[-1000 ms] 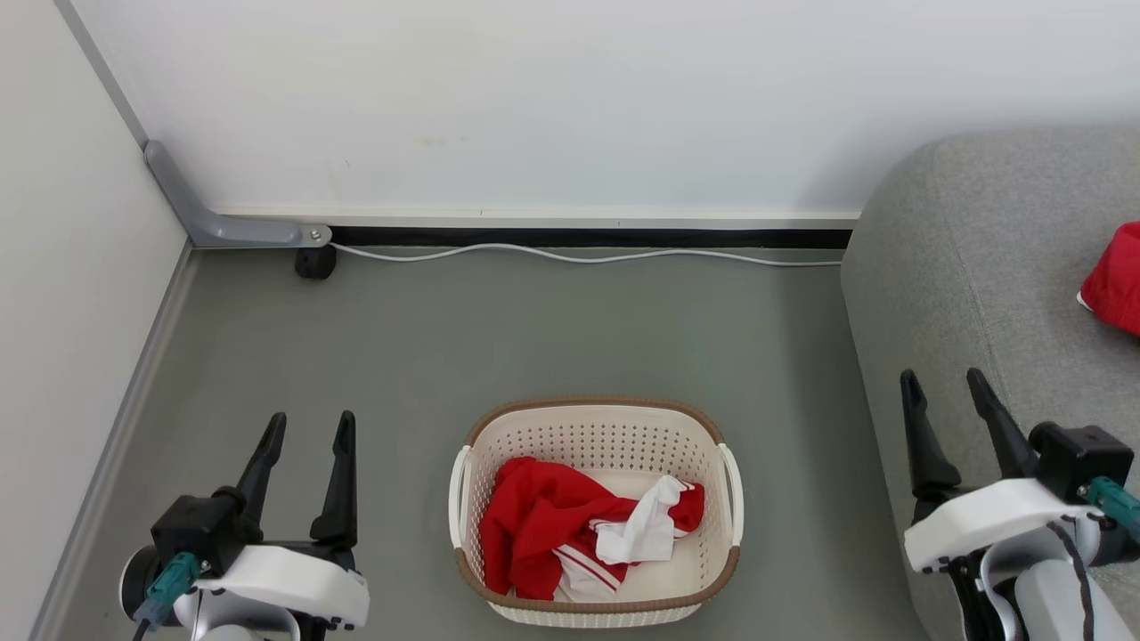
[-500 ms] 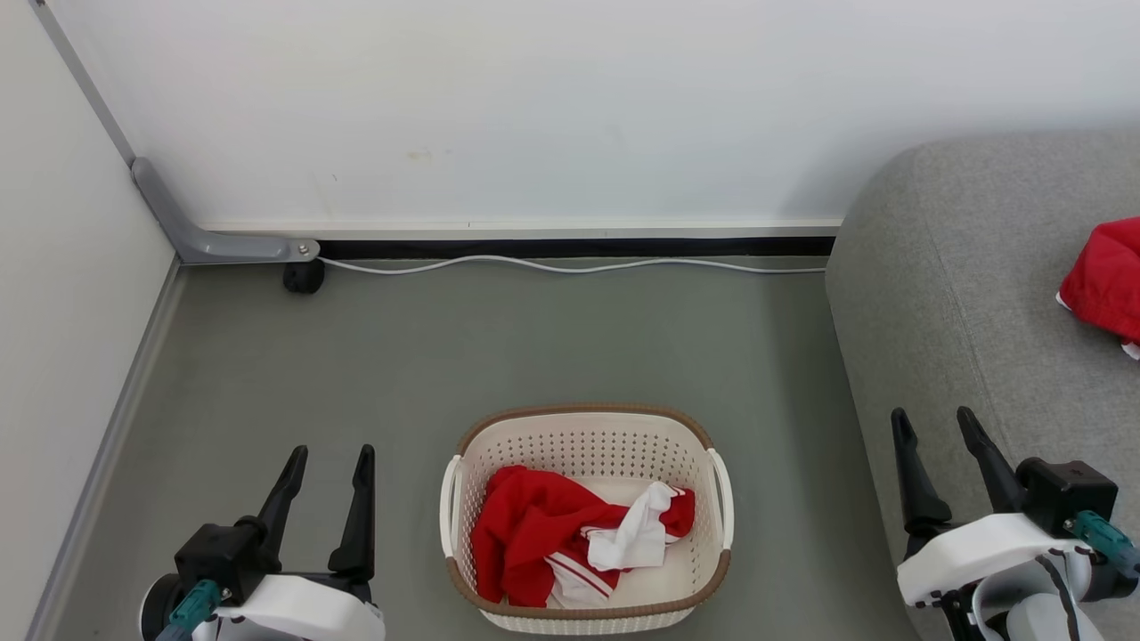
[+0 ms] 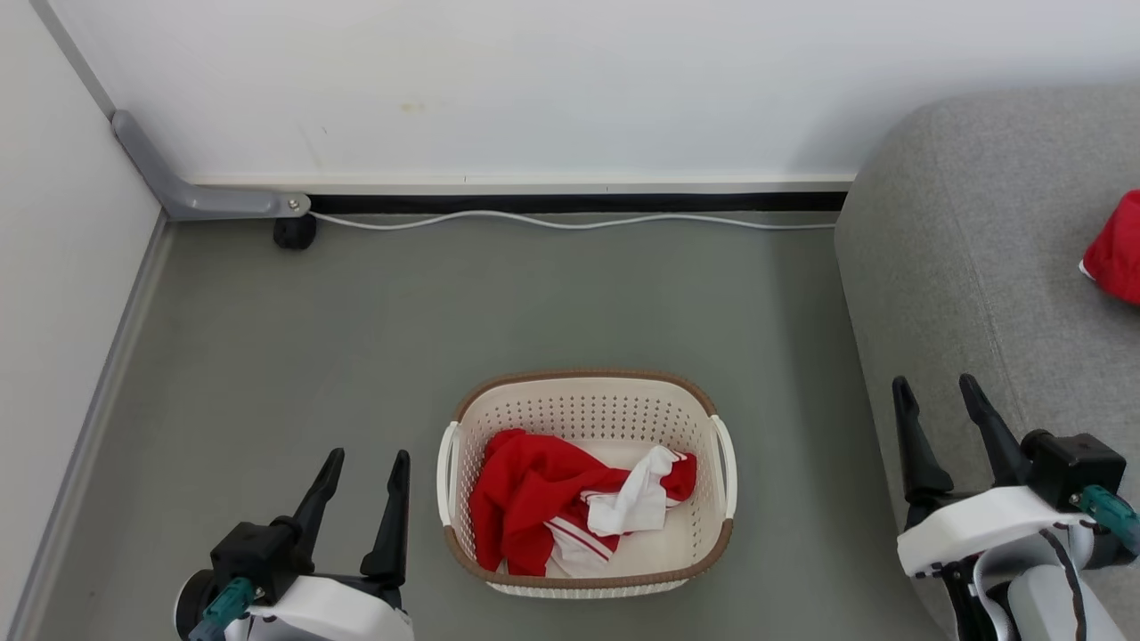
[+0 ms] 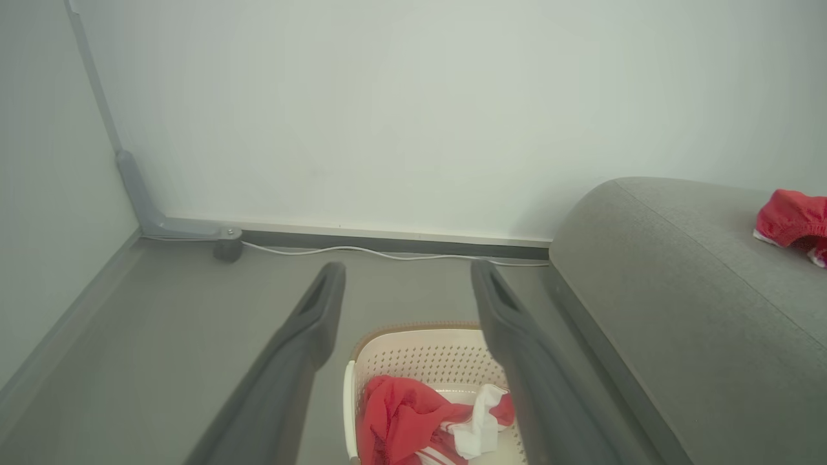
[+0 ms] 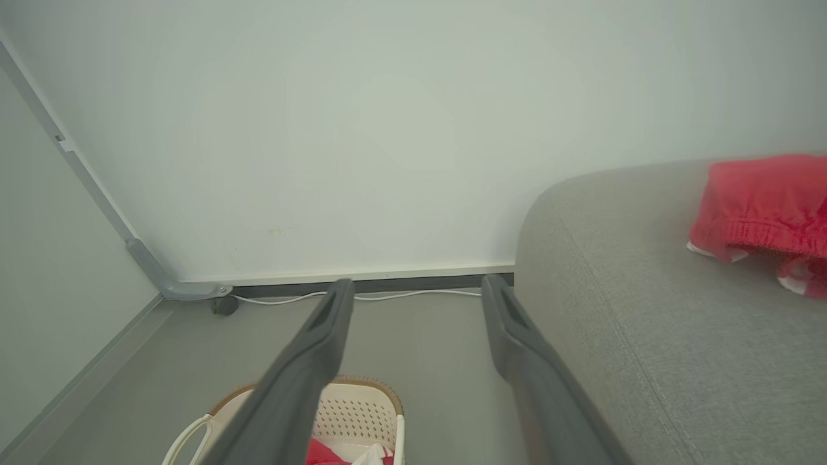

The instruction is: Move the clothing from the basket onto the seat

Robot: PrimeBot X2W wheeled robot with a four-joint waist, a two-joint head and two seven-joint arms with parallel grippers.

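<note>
The cream basket [image 3: 583, 408] with a brown rim stands on the grey floor, low in the middle of the head view. Red clothing with white stripes [image 3: 534, 494] lies crumpled inside it, also visible as clothing [image 4: 400, 416] between my left fingers. Another red garment [image 3: 1118, 254] rests on the grey seat [image 3: 971, 240] at the right; it shows as a red garment [image 5: 762, 203] on the seat [image 5: 646, 336]. My left gripper [image 3: 367, 458] hangs open left of the basket. My right gripper [image 3: 935, 385] stands open over the seat's left edge. Both are empty.
A white wall runs along the back with a white cable [image 3: 570, 223] lying at its foot. A grey bracket [image 3: 191, 191] and a small black caster [image 3: 294, 233] sit in the back left corner. Another wall [image 3: 62, 267] closes the left side.
The head camera has shifted, so the whole scene sits a little differently. My left gripper now stands nearer the basket's left side. Both grippers stay open and empty; the clothing has not moved.
</note>
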